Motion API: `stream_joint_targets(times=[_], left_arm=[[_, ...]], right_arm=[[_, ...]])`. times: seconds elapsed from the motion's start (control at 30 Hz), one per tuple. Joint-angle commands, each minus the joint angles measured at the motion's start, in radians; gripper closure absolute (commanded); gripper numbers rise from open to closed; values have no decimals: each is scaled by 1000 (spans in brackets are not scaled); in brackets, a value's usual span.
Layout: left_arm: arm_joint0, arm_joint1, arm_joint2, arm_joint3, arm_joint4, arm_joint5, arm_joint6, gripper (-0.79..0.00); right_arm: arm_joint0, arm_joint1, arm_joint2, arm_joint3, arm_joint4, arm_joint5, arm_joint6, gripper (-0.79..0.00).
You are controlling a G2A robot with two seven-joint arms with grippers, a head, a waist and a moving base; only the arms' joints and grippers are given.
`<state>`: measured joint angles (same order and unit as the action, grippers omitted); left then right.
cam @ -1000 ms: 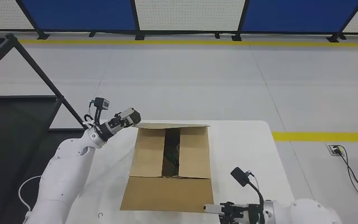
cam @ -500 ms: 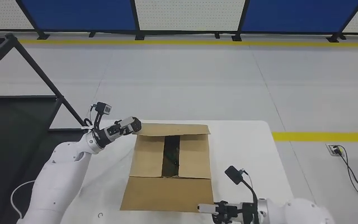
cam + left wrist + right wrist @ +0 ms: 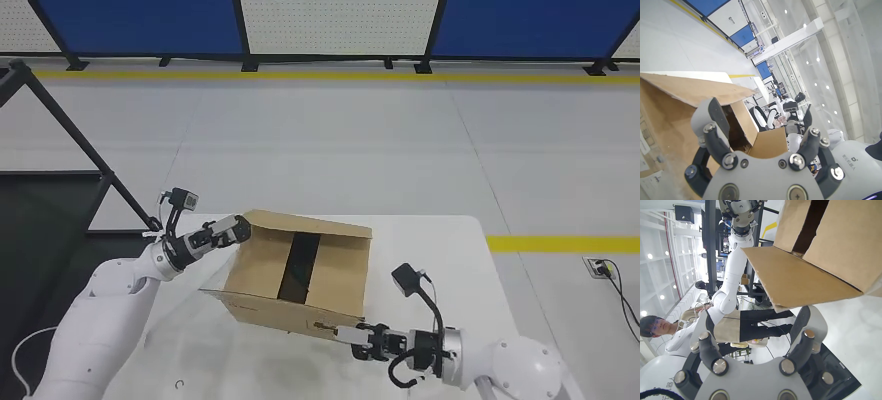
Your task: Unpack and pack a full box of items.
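Although its two top flaps are folded over, the cardboard box (image 3: pixel 340 275) shows a dark gap (image 3: pixel 300 265) between them, running from its far side to its near side. The box stands on the white worktop (image 3: pixel 440 250), left of the middle, with its far side close to the worktop's far edge. It lies askew to those edges and looks tipped; whether any part is off the surface cannot be told. A loose near flap (image 3: pixel 800 285) juts out from the side toward the worktop's near edge.

The left gripper (image 3: pixel 238 230) is at the box's far left corner. In its wrist view the left gripper's (image 3: pixel 762 117) fingers are spread wide, with the corner of the box (image 3: pixel 668 113) and a small side flap (image 3: pixel 770 141) in the space between them, not pinched.

The right gripper (image 3: pixel 350 335) is at the box's near right corner, by the worktop's near edge. In its wrist view the right gripper's (image 3: pixel 755 321) fingers are also spread apart, and the tip of the near flap sits just beyond the fingertips, unclamped.
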<state>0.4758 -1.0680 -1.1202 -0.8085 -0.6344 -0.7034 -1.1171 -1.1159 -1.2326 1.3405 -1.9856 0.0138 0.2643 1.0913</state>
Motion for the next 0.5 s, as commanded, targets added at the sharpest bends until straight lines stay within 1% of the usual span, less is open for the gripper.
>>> stream_joint_targets(times=[0.0,0.13,0.2,0.27,0.37,0.47], left_arm=[[2,5,-1,-7,-28,1,-1,-785],[6,16,-16,-21,-97,12,-12,-785],[6,21,-32,-25,-141,18,-18,-785],[1,25,-47,-16,-157,6,-5,-785],[-22,24,-49,42,-133,-34,35,-785],[-74,16,-18,137,-25,-89,89,-785]], right_arm=[[12,3,-4,5,-2,9,9,-785],[10,8,6,3,17,9,-1,-785],[0,8,15,-2,44,-12,-36,-785],[-8,7,19,-3,69,-33,-73,-785],[-7,6,12,4,83,-48,-128,-785],[2,5,-2,9,87,-55,-164,-785]])
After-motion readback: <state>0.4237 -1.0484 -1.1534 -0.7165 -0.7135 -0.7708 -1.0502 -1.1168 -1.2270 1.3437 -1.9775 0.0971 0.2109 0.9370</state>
